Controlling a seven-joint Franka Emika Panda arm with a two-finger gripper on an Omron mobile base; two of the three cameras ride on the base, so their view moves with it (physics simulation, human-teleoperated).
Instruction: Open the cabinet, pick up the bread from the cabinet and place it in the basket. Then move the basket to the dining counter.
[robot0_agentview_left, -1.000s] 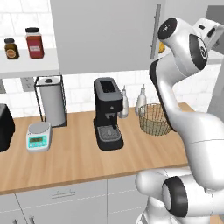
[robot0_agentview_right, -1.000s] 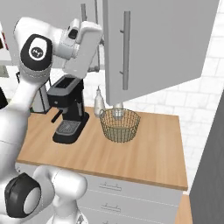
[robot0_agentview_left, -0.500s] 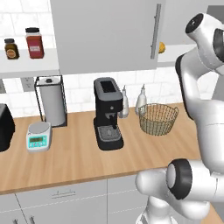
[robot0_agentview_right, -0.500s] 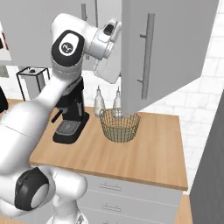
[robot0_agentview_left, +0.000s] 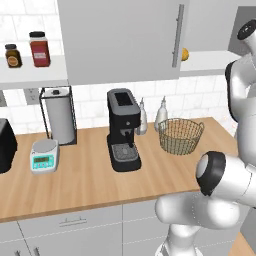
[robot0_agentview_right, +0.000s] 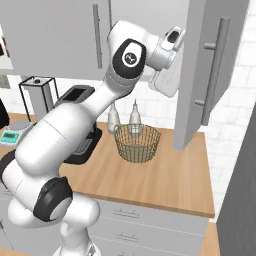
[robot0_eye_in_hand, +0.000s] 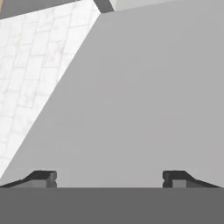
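Cabinet (robot0_agentview_right: 210, 75) door now wider, bread (robot0_agentview_left: 184, 54) showing.

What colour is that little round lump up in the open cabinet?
Yellow-orange: the small roundish bread lump on the cabinet shelf, clearest in the left base view.

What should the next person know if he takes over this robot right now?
Hand: open, empty, facing a flat grey cabinet surface up close.
Cabinet: the right door is swung open.
Bread: on the cabinet shelf, partly hidden behind the left door.
Basket: empty, on the counter right of the coffee machine.
Done: cabinet opened.
Left: pick up the bread, put it in the basket, carry the basket to the dining counter.
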